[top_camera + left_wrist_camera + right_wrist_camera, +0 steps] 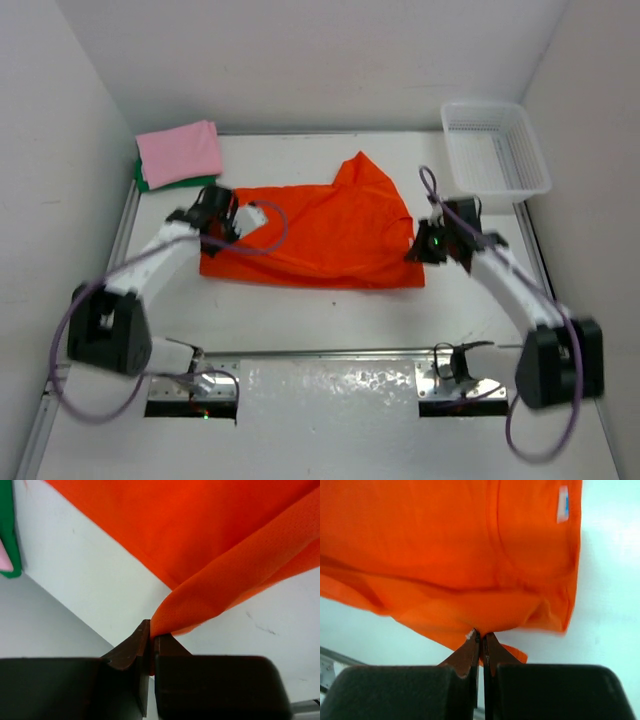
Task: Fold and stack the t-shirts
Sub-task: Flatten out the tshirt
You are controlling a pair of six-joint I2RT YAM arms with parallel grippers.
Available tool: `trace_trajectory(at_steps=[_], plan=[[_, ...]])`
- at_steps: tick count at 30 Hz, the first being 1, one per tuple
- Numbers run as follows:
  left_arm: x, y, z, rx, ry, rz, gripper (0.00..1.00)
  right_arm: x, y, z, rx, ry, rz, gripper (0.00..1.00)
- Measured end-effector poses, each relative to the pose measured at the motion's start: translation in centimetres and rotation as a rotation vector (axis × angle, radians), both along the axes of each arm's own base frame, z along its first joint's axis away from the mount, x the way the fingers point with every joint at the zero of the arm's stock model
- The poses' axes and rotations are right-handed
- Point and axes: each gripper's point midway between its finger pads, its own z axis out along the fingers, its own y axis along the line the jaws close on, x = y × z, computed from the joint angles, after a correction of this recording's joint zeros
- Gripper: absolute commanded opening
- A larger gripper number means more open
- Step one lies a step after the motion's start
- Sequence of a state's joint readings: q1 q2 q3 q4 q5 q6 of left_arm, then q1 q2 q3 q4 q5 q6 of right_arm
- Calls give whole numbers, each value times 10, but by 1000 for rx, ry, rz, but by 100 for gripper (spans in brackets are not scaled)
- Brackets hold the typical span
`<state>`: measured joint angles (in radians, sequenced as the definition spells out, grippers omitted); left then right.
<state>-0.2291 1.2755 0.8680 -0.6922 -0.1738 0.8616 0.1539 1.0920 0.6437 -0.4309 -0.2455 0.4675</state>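
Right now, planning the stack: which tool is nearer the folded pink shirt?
Left. The left tool sits close beside the pink shirt, pinching the orange shirt; the right tool pinches that shirt's opposite edge, well away.

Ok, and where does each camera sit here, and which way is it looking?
Top: above and behind the bases, looking down at the table; both arms, orange shirt, pink shirt on green shirt, basket.
Left wrist: on the left arm, looking along the left gripper, shut on the orange shirt's edge.
Right wrist: likewise along the right gripper, shut on the shirt's edge, collar ahead.
Shared: all three show the orange shirt; top and left wrist share the green shirt.
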Motion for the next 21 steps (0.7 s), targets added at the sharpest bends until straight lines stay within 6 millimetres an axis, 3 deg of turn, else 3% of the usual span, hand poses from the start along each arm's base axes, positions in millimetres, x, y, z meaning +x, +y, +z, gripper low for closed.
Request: trace_trajectory(at_steps=[2,3,5,6,8,9,11,13,14,16,18,21], plan=[[35,-5,6,16,13,9,0,37,5,3,-7,56,3,0],[62,-10,10,20,9,20,0,66,9,11,-2,58,2,0],[142,-22,32,-1,-68,65,0,156,15,40,29,-13,-16,0],[183,-28,45,-22,-134,92,0,203,16,61,49,-93,-29,0],[256,-31,80,-76,-287,154,0,274,12,110,87,-229,-66,0],[285,-30,105,-100,-376,182,0,302,8,137,104,-299,-86,0],[322,-24,164,-155,-580,222,0,344,1,206,142,-475,-119,0],[321,-15,224,-195,-741,236,0,353,-9,267,175,-618,-157,0],[318,-12,243,-206,-791,237,0,350,-13,294,192,-677,-170,0],[290,-6,300,-233,-912,226,0,334,-20,335,219,-771,-190,0],[265,-6,343,-262,-1014,197,0,314,-25,354,227,-813,-201,0],[238,-8,370,-275,-1093,152,0,290,-25,351,233,-819,-204,0]])
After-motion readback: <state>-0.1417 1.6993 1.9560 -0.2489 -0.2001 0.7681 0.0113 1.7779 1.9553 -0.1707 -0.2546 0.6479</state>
